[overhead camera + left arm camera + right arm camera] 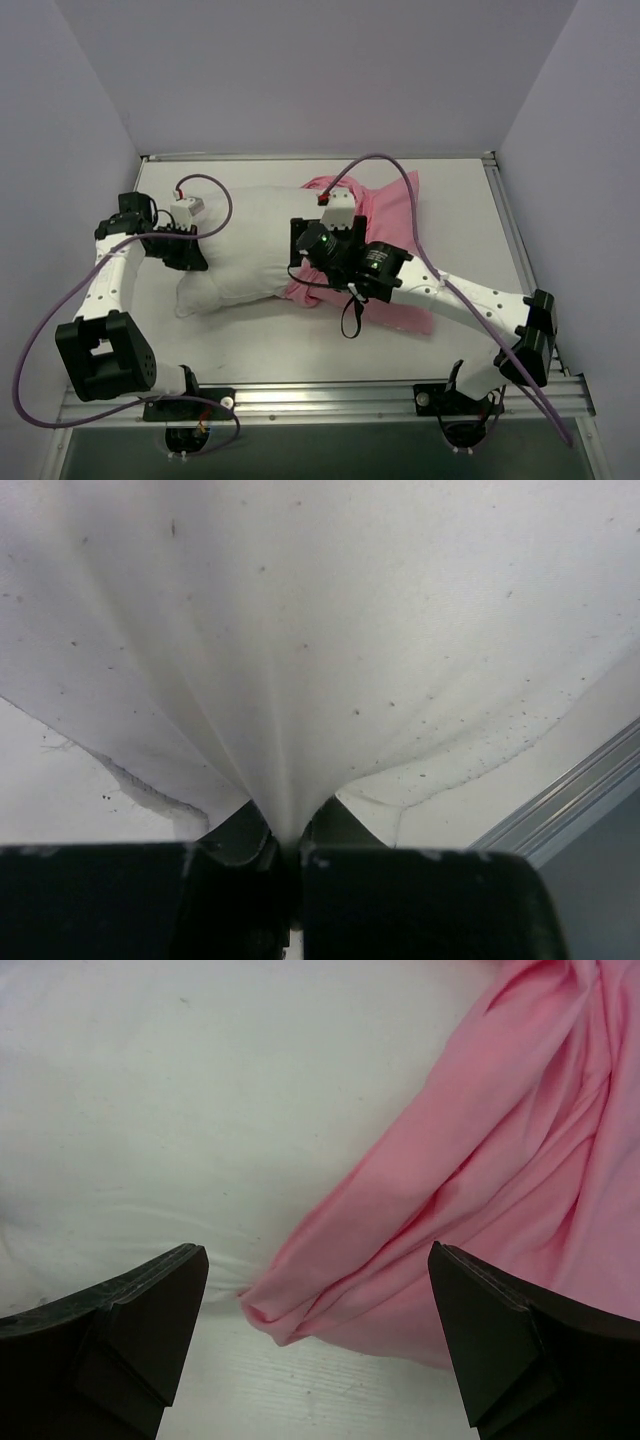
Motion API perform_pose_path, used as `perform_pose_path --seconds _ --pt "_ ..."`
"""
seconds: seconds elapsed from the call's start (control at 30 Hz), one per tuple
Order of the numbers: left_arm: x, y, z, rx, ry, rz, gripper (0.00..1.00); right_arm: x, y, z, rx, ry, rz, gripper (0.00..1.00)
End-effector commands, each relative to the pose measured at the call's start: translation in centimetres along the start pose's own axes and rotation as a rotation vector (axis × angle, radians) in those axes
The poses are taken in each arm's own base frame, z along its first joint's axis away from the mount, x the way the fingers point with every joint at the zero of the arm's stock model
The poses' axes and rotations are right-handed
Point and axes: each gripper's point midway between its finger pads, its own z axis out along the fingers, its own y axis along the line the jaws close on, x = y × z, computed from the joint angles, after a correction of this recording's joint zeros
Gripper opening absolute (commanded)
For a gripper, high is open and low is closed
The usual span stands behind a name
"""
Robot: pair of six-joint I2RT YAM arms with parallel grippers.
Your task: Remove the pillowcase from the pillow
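Left wrist view: left gripper [290, 842] is clenching the pillow [300, 630] fabric just ahead; right wrist view: right gripper [315, 1260] is hovering released, pillowcase [500, 1160] lying ahead between its jaws.

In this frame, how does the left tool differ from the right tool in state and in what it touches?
The left tool is shut, pinching a fold of the white pillow; the right tool is open and grips nothing. The left tool is at the pillow's bare left end; the right tool hangs over the bunched edge of the pink pillowcase. Both point at the pillow.
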Motion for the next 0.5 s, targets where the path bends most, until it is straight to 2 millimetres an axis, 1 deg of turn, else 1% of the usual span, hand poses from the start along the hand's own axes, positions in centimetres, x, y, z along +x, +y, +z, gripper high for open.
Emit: perform_pose_path --seconds 0.0,0.03,0.1,0.2,0.23,0.27,0.3,0.33,0.37,0.4,0.43,0.47 --pt "-2.6 -1.2 -1.4 0.015 -0.116 0.049 0.02 4.0 -2.7 2.1 0.190 0.018 0.081 1.00" --pt "-2.8 -1.5 -1.7 0.018 -0.122 0.050 0.02 5.0 -2.6 2.8 0.192 0.031 0.070 1.00" --pt "-3.1 -2.0 -2.2 0.022 -0.138 0.057 0.02 5.5 -1.9 3.7 0.175 0.024 0.074 0.99" --pt "-3.7 -2.9 -3.2 0.033 -0.169 0.064 0.02 6.3 -3.3 5.3 0.243 0.018 0.052 0.95" --pt "-3.9 -3.1 -3.5 0.034 -0.175 0.064 0.02 6.3 -3.9 5.8 0.255 0.024 0.072 0.89" --pt "-4.5 -3.5 -4.0 0.038 -0.195 0.065 0.02 7.4 -4.6 6.2 0.256 0.046 0.063 0.86" --pt "-4.9 -3.8 -4.5 0.035 -0.213 0.071 0.02 7.3 -4.3 6.6 0.235 0.036 0.091 0.80" --pt "-5.3 -3.9 -5.0 0.033 -0.228 0.072 0.02 7.3 -4.7 6.6 0.232 0.034 0.116 0.66" --pt "-5.7 -4.1 -5.5 0.029 -0.245 0.062 0.02 7.6 -5.3 6.9 0.241 0.040 0.134 0.58" --pt "-6.6 -4.2 -6.6 0.014 -0.279 0.072 0.02 8.6 -6.3 7.0 0.261 0.052 0.129 0.49" --pt "-7.3 -3.8 -7.4 -0.007 -0.309 0.060 0.02 8.9 -6.9 6.9 0.270 0.053 0.138 0.34" --pt "-7.8 -3.7 -8.1 -0.015 -0.329 0.038 0.02 9.0 -7.5 6.7 0.279 0.051 0.156 0.27"
